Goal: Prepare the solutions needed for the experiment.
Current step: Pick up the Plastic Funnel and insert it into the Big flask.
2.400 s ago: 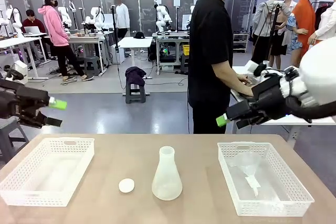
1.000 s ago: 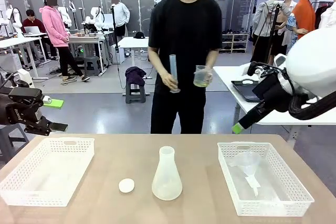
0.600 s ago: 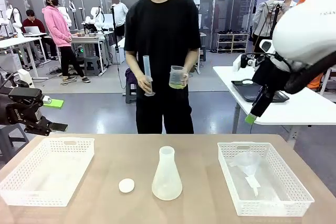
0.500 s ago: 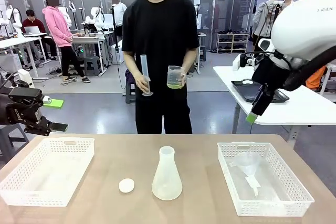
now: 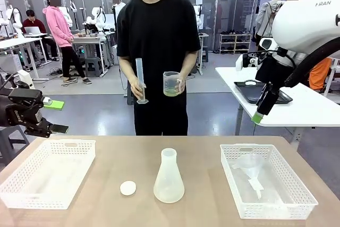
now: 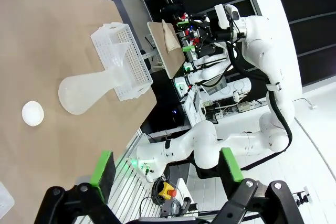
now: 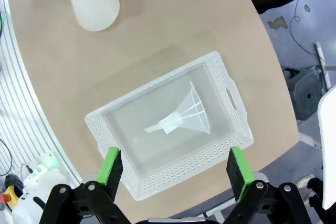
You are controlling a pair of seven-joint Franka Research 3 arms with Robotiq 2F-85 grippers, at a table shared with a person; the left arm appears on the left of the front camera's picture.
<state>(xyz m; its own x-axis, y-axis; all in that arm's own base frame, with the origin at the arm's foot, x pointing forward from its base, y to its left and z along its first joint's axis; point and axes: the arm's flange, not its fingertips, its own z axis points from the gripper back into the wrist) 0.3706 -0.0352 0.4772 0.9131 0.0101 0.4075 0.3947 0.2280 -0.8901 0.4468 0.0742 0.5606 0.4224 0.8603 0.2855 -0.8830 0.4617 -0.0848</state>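
- In the front view, the solution (image 5: 170, 92) is seen as a pale yellow layer at the bottom of a clear jug (image 5: 171, 80). The jug is held by one hand (image 5: 181, 85) of the person beyond the table (image 5: 212, 206). A tall cylinder (image 5: 140, 75) is held upright in the other hand (image 5: 139, 90).
- A frosted flask (image 5: 169, 179) is placed upright in the middle of the table, with a white cap (image 5: 128, 187) just beside it. A funnel (image 5: 252, 171) is laid in the right basket (image 5: 252, 147).
- The left gripper (image 5: 57, 116) is held above the far edge of the left basket (image 5: 69, 142). The right gripper (image 5: 258, 114) is held high, pointing down.
- In the left wrist view, the jaws of the left gripper (image 6: 167, 169) are spread wide and nothing is grasped. The flask (image 6: 84, 93), the cap (image 6: 32, 113) and the right basket (image 6: 126, 61) are seen farther off.
- In the right wrist view, the jaws of the right gripper (image 7: 174, 167) are released too. The right basket (image 7: 226, 77) with the funnel (image 7: 186, 114) is seen below them, and the flask (image 7: 92, 3) is seen apart.
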